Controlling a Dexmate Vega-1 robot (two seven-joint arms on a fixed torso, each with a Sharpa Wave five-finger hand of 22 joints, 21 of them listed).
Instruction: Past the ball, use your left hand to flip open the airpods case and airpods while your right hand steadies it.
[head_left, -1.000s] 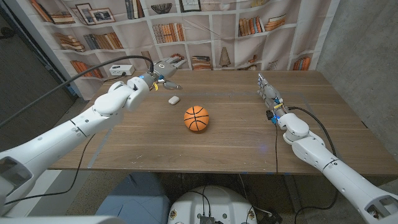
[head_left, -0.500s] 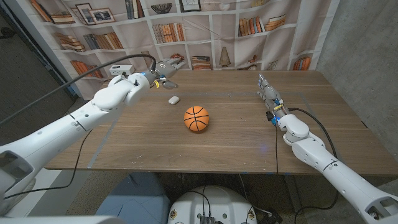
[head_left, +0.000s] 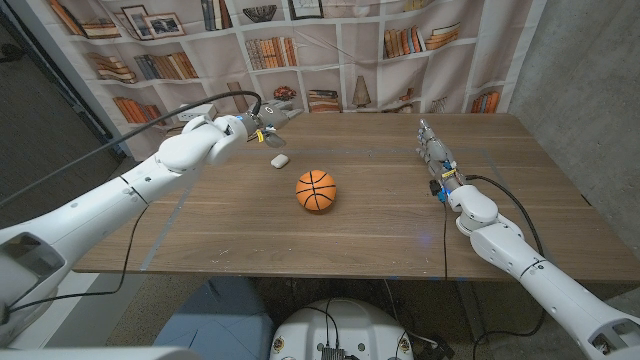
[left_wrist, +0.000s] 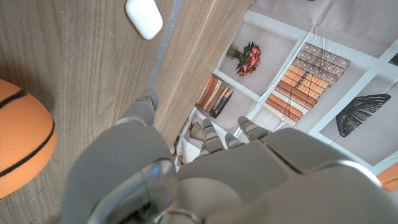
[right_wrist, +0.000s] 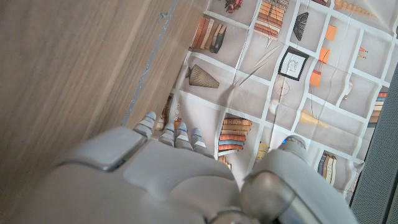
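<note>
Wooden table (head_left: 350, 220), long grain, backed at 12 o'clock by a printed bookshelf backdrop (head_left: 330, 45). Left arm (head_left: 110, 205) runs in from 8 o'clock, a black cable looping over it; right arm (head_left: 530, 265) comes in from 4 o'clock. Basketball (head_left: 316, 190), small, orange with black seams, sits near table centre; its curved edge also shows in the left wrist view (left_wrist: 22, 146). Left hand (head_left: 262, 118) hangs at about 11 o'clock from the ball, near the far edge, above the wood, fingers apart and holding nothing; left wrist view shows its fingertips (left_wrist: 147, 98) spread, clear of the case. Right hand (head_left: 432, 150) at about 2 o'clock from the ball, well apart from it, standing on edge with fingers pointing to the far side; empty, fingers straight and close together. AirPods case (head_left: 279, 160), white, rounded, lid closed, lies on the table at 11 o'clock just beyond the ball, between ball and left hand, touched by neither hand; seen again in the left wrist view (left_wrist: 143, 17).
</note>
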